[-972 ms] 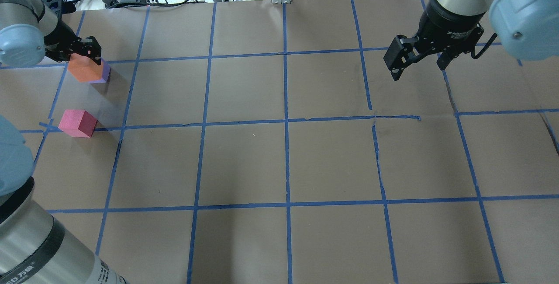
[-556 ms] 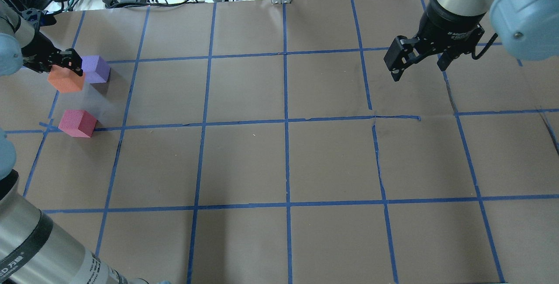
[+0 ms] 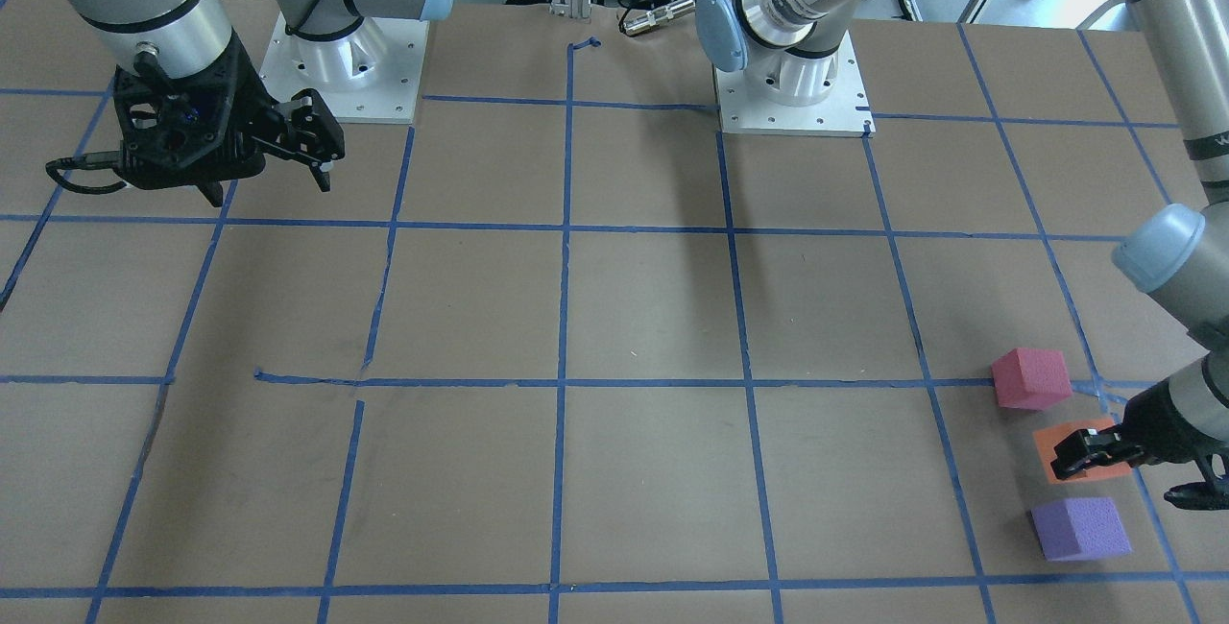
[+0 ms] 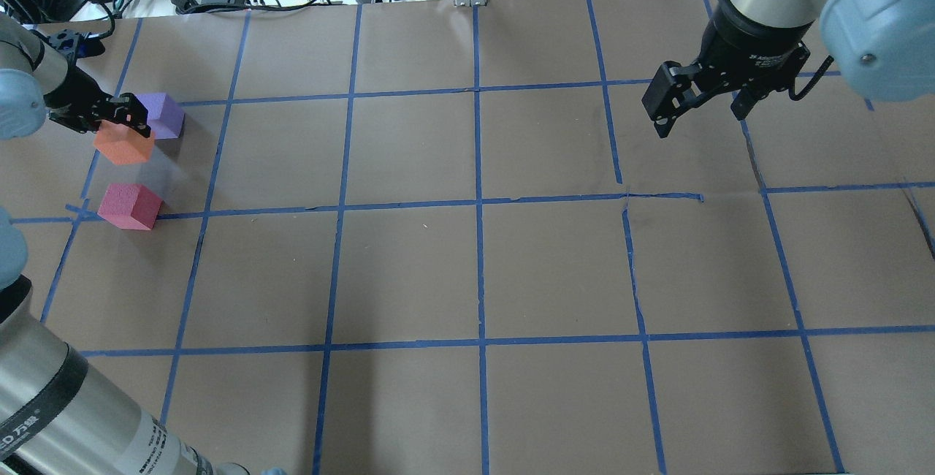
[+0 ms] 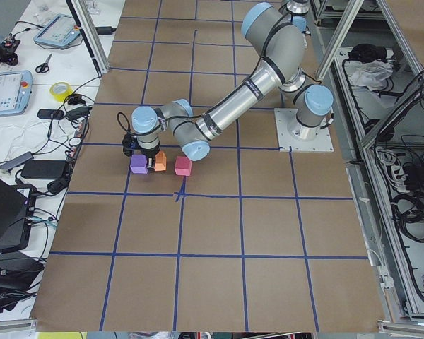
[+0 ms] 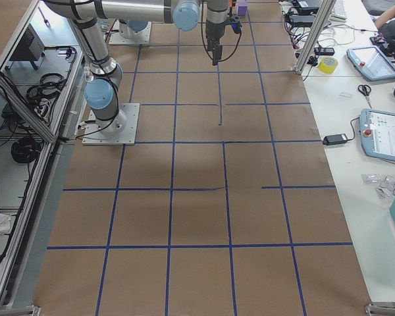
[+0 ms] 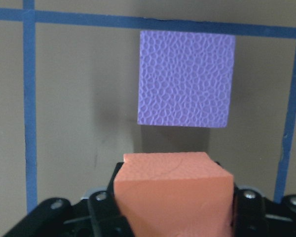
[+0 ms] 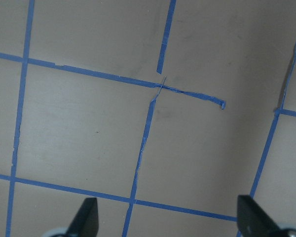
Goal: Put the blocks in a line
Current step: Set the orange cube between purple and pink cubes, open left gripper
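At the far left of the overhead view, the left gripper (image 4: 120,118) is clamped on the orange block (image 4: 124,145), which hangs in the gap between the purple block (image 4: 164,115) and the pinkish-red block (image 4: 130,206), near both. Whether its underside already meets the table (image 4: 467,278) is hard to tell. To seat it well, the arm should probably descend straight, keep the orange faces square to the purple cube's, let go only once the foam rests flat, then rise vertically so nothing drags. Far to the right, the right gripper (image 4: 700,106) hovers with fingers apart, holding nothing.
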`<state>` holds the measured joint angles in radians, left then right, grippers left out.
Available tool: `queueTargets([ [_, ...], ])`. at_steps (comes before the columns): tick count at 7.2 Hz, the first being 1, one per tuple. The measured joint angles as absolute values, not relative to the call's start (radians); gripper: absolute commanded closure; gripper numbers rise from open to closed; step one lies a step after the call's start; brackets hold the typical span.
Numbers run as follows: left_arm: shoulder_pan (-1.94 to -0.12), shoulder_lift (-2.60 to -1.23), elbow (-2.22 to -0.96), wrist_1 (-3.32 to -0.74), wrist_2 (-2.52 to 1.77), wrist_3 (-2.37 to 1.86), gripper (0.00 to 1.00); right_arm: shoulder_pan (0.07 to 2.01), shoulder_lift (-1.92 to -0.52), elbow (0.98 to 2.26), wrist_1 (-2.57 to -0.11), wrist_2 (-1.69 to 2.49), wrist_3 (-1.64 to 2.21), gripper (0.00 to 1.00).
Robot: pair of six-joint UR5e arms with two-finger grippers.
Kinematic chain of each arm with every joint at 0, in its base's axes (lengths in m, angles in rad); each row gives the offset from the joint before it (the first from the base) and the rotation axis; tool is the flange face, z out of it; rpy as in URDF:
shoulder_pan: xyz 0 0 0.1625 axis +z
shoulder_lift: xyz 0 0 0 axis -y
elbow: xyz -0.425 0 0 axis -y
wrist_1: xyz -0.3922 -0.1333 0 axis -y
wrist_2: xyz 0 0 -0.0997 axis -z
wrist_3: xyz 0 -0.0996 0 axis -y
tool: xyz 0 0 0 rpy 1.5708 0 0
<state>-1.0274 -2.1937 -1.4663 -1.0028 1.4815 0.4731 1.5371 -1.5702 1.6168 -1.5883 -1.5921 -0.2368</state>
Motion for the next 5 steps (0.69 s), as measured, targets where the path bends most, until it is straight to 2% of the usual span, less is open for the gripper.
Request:
queueTargets([
  [2, -1.027, -2.214, -1.470, -0.995, 1.480, 0.470, 0.61, 1.537, -1.586, 1.610, -1.571, -1.633, -0.233, 0.00],
  [5, -1.028, -2.227, -1.482, -0.989, 1.483, 0.470, 0.00, 1.540, -1.650, 1.616, -1.555, -1.581, -0.228, 0.00],
])
